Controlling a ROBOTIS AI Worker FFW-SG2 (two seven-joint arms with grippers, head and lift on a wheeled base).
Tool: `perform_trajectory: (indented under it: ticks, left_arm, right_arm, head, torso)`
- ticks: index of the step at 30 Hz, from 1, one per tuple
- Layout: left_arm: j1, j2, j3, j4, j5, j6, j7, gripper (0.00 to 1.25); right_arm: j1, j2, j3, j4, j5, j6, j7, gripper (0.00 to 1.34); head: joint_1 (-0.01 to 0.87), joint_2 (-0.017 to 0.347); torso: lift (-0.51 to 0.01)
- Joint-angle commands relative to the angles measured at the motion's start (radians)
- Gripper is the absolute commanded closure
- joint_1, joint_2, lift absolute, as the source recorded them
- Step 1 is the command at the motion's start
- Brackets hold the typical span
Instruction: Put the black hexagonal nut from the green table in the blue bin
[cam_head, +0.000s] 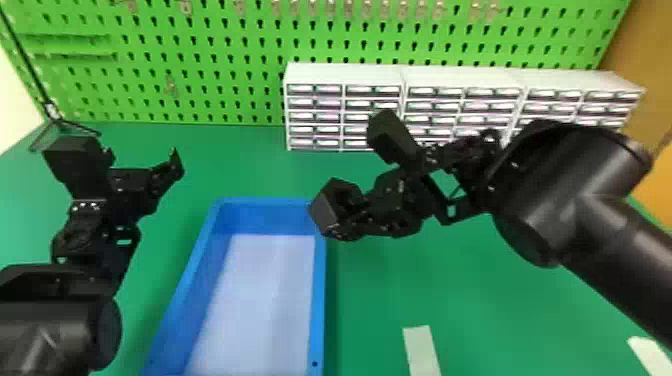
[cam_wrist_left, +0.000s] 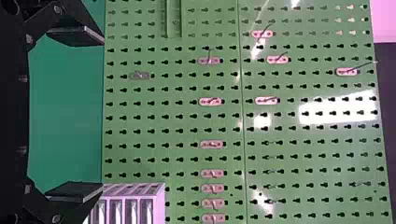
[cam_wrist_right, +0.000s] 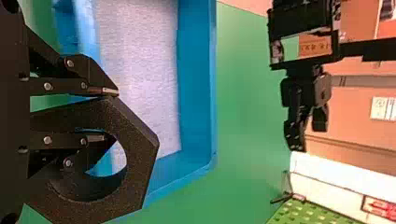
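Pinching the nut by one thick side, the right gripper has its fingers drawn in on it, one outside the hexagon, the other within its hole. It hangs over the far right corner of the bin, a little right of centre in the head view. The right wrist view has the nut tipped, its flat face showing, against the blue walls and pale bottom of the bin.

The left gripper is at the left of the head view, over the table, fingers spread wide, nothing between them. The bin sits at lower centre. A white strip lies on the table at the bottom of the frame, right of the bin, and another piece is at the lower right corner.

White drawers stand side by side from upper centre to upper right, in front of the green pegboard, which carries a row of hooks along the top. As for labels, the right wrist view has a card with red marks near the pegboard's edge.
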Motion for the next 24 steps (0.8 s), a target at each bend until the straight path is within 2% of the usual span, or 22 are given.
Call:
perform_trajectory:
  ticks: [1,6,15,24]
  left_arm:
    - [0.004,0.000,0.007,-0.001,0.001,-0.002,0.000,0.18]
    - [0.009,0.000,0.012,-0.001,0.004,-0.004,0.000,0.18]
    - [0.006,0.000,0.012,-0.001,0.004,-0.004,0.000,0.18]
    - [0.006,0.000,0.012,-0.001,0.004,-0.004,0.000,0.18]
  right_arm:
    - [-0.036,0.047,0.039,0.041,-0.008,-0.043,-0.001,0.99]
    - [-0.082,0.094,0.095,0.088,-0.008,-0.085,-0.001,0.99]
    - [-0.139,0.150,0.186,0.154,-0.014,-0.150,-0.021,0.99]
    - [-0.197,0.170,0.287,0.193,0.016,-0.182,-0.056,0.99]
  head:
    - [0.683,0.028]
    - [0.683,0.028]
    - [0.683,0.028]
    - [0.683,0.028]
  torso:
    - [-0.096]
    - [-0.096]
    - [-0.096]
    - [-0.096]
